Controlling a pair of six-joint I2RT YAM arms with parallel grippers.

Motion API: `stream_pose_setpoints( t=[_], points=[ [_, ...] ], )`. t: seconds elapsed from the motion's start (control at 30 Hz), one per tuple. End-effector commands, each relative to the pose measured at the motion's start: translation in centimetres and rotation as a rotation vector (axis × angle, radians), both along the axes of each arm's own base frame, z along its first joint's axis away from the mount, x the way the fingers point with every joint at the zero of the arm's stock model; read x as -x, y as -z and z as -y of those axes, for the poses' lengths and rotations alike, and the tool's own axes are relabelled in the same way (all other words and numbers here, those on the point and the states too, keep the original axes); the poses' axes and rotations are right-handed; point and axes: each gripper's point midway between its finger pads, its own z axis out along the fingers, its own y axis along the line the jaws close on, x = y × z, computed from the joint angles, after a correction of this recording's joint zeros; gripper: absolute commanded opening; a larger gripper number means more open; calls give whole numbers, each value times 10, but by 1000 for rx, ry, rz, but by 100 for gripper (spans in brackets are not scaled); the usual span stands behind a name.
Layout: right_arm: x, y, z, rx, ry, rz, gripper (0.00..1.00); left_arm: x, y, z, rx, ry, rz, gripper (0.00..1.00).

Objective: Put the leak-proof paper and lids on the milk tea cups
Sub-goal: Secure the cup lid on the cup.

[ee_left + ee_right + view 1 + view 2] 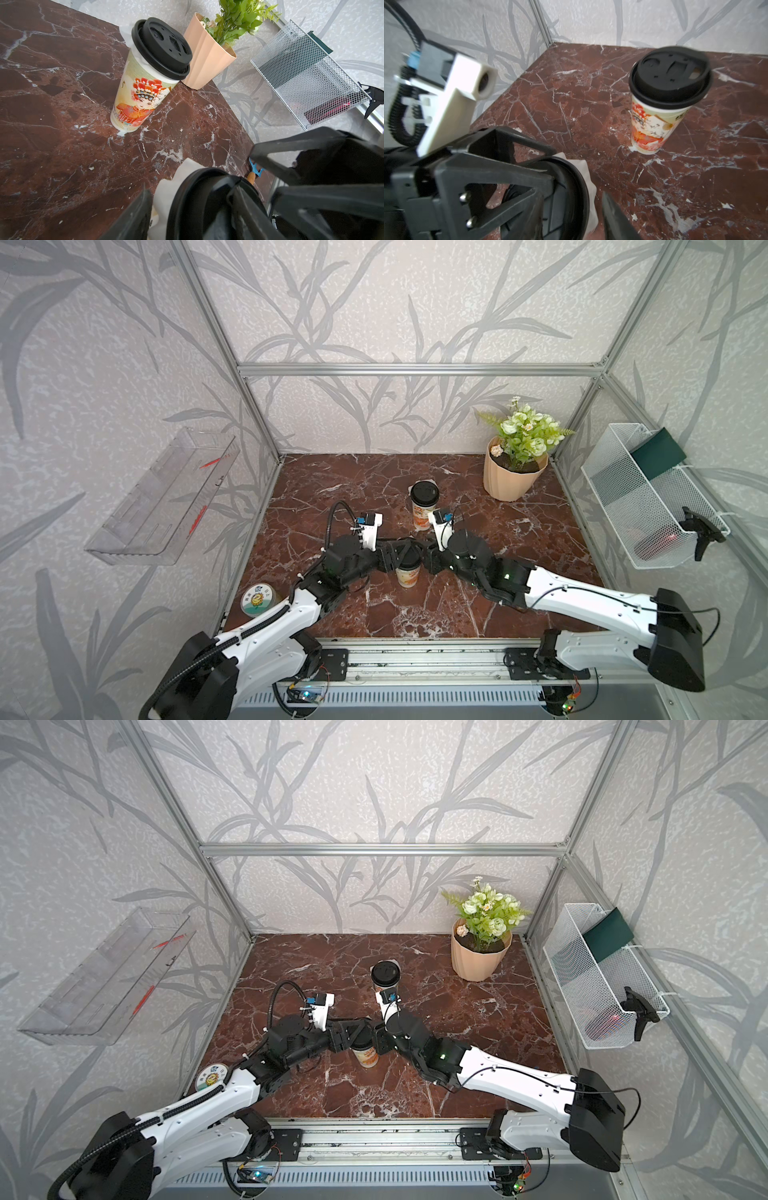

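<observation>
Two milk tea cups: the near cup (406, 576) stands between my left end effector (399, 556) and right end effector (424, 558), its top mostly hidden by them; the far cup (420, 516) stands beyond. Leak-proof paper (166, 193) pokes from under the near lid (187, 203). Gripping or merely straddling, I cannot tell.

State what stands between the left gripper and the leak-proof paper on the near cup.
A black round plastic lid sits on the thin pale paper atop the near cream printed paper cup. Only the paper's edge sticks out under its rim, beside the left gripper.
</observation>
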Motion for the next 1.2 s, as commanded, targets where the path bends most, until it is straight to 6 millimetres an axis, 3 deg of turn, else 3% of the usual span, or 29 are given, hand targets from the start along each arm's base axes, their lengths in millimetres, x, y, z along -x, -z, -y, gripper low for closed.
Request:
stream_pose_setpoints(
  t=[0.0,0.1,0.2,0.33,0.43,0.6,0.87,1.07,1.17],
  points=[
    [-1,9,-6,14,-13,-16,47,37,100,-31,-271,5,-281,62],
    [-1,25,0,33,12,-39,47,34,84,-30,-210,-23,-264,62],
    [2,46,7,63,28,-68,45,22,44,-27,-110,-67,-186,63],
    [8,74,19,95,57,-114,44,9,-2,-42,-41,-181,-124,69],
    [11,87,21,101,56,-137,44,3,-17,-53,83,-260,-94,71],
    [13,93,18,98,39,-149,44,0,-18,-54,223,-275,-91,67],
    [13,93,18,97,39,-149,44,2,-11,-41,240,-204,-120,62],
    [13,94,19,104,43,-150,44,10,5,-41,206,-185,-142,62],
    [13,95,20,108,45,-151,44,16,21,-40,152,-166,-179,57]
  ],
)
